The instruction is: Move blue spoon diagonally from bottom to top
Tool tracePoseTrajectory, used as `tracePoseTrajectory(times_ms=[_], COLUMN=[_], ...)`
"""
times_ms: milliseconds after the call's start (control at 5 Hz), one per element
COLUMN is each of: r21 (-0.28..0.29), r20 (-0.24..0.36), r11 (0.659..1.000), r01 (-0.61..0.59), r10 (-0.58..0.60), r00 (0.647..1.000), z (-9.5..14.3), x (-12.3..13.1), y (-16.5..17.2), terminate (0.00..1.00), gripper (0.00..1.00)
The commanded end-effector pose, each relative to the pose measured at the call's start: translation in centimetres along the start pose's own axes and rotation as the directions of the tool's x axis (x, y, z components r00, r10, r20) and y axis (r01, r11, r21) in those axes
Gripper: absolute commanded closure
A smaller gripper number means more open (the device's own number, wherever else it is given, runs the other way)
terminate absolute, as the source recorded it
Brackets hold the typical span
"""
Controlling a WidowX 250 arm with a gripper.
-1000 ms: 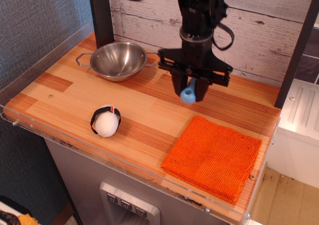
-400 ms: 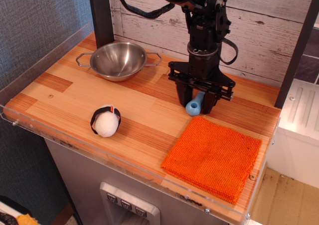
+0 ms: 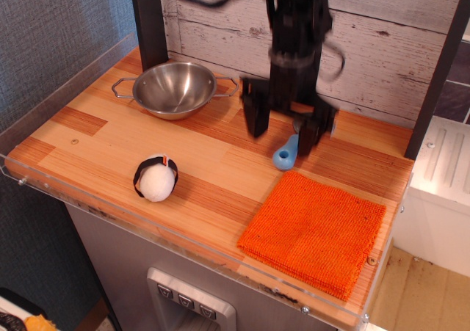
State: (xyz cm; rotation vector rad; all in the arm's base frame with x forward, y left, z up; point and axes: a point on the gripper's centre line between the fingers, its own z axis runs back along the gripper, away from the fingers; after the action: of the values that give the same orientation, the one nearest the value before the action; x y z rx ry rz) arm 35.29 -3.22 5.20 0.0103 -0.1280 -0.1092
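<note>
Table (image 3: 95,136): wooden top with a clear raised lip on its left and front edges; a plank wall closes the back.
Change since earlier frames: the gripper (image 3: 283,129) held the blue spoon (image 3: 287,153) a second ago; its fingers now stand apart and the spoon lies on the wood, free of them. The arm is motion-blurred.
Orange cloth (image 3: 316,232): lies flat; its upper left corner sits just beside the spoon handle.
Steel bowl (image 3: 175,89): two-handled, well to the left of the spoon, near the back wall.
Open room: bare wood runs between the spoon and the bowl, and on to the front lip.
Plush toy (image 3: 156,178): white with a black band, to the left of the spoon and nearer the front.
Blue spoon: short, thick light-blue handle, its holed end facing front; the bowl end is mostly hidden behind one finger.
</note>
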Motion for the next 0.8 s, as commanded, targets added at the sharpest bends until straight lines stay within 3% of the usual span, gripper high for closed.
tracePoseTrajectory(times_ms=[0, 200, 600], r21=[-0.043, -0.017, 0.021], r20=[0.109, 0.051, -0.003], r11=[0.997, 0.999, 1.0], r01=[-0.068, -0.051, -0.003], r10=[0.072, 0.052, 0.003], r00=[0.991, 0.997, 1.0], z=[10.7, 11.4, 9.7], x=[-3.3, -5.9, -7.1], y=[3.4, 5.0, 5.7], terminate=[0.0, 0.0, 0.0], gripper=[0.0, 0.0, 0.0])
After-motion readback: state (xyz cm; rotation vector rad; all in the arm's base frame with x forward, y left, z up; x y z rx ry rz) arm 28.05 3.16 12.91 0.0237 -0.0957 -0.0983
